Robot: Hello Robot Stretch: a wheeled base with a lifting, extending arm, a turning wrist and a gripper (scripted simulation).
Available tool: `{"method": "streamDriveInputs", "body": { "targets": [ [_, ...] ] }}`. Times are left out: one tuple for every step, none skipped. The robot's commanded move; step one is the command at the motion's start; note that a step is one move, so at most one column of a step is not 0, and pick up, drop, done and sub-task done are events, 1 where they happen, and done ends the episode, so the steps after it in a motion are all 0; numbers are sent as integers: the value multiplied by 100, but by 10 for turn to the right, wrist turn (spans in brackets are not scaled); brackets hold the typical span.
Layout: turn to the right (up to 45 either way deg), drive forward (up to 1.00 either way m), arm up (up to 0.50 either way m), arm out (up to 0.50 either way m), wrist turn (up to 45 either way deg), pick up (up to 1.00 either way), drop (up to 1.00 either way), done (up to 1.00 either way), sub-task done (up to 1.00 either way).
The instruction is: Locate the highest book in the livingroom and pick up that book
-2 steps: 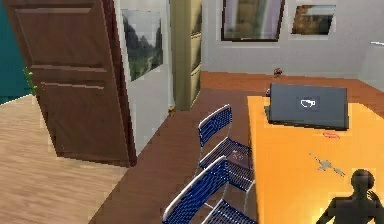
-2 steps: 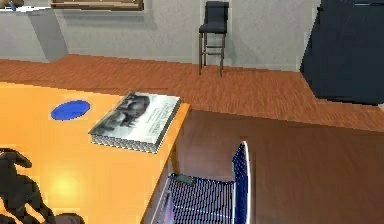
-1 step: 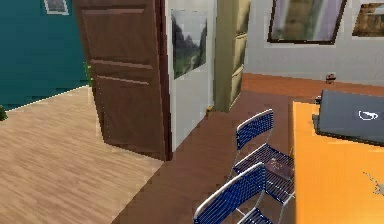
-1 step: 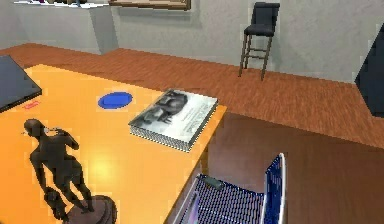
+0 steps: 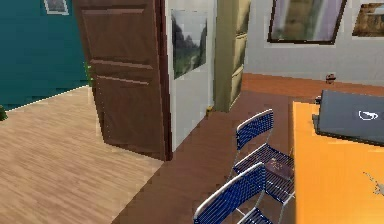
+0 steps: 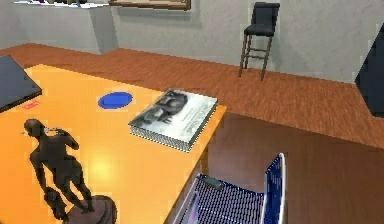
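The pincer's state cannot be told from these views. A large book (image 6: 173,117) with a grey pictured cover lies flat on the orange worktop (image 6: 95,135), close to the worktop's far corner in the arm side view. Whether it is the highest book in the room cannot be told. Just beside it, toward the view's left, lies a flat blue disc (image 6: 116,100), and a dark statue (image 6: 58,170) of a standing figure rises near the bottom left. A blue chair (image 6: 240,195) stands against the worktop's edge, and a dark stool (image 6: 260,35) stands well apart by the grey wall. In the forward view a dark laptop (image 5: 352,115) sits on the worktop, two blue chairs (image 5: 262,150) stand beside it, and a brown door (image 5: 125,75) stands open
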Motion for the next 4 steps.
{"method": "streamDriveInputs", "body": {
  "targets": [
    [0, 0, 38, 0, 0, 0, 0, 0, 0],
    [0, 0, 0, 36, 0, 0, 0, 0, 0],
    [0, 0, 0, 0, 450, 0, 0, 0, 0],
    [0, 0, 0, 0, 450, 0, 0, 0, 0]
  ]
}}
